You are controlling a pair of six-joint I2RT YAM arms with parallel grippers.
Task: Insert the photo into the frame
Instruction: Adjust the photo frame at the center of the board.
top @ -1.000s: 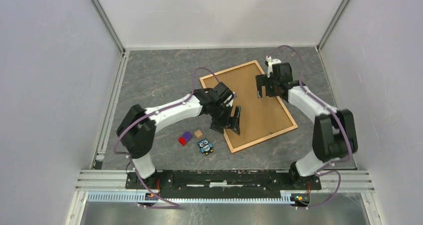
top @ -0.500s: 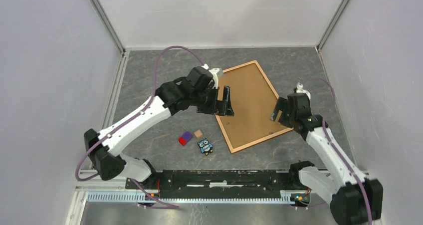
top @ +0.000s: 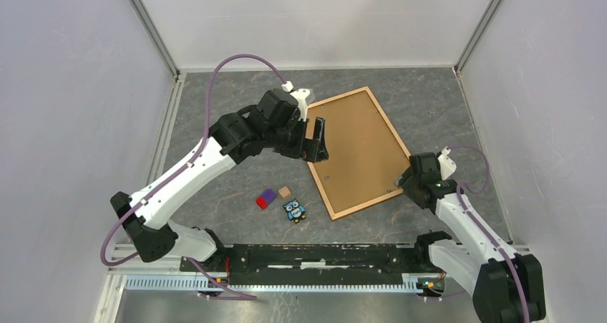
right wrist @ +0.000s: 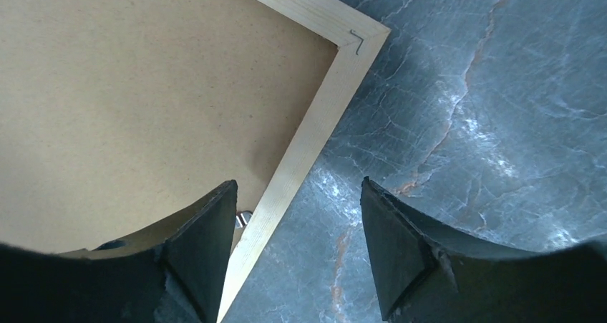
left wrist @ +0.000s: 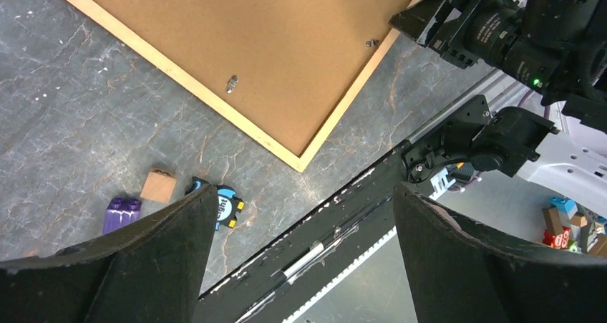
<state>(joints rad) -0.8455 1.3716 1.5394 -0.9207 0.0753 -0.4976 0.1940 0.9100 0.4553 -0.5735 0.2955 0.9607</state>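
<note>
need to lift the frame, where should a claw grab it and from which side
Probably the thin wood rail of the frame, on the edge near the corner under the right claw. It lies flat, the backing board filling it, so only the outer rim offers purchase: come from outside that edge.

Between the wide-spread fingers [left wrist: 143, 251], the frame [left wrist: 299, 158] lies back-up on the grey desk [left wrist: 86, 122]. A purple block [left wrist: 122, 214], a brown block [left wrist: 158, 185] and an owl toy [left wrist: 227, 207] sit near its corner.
</note>
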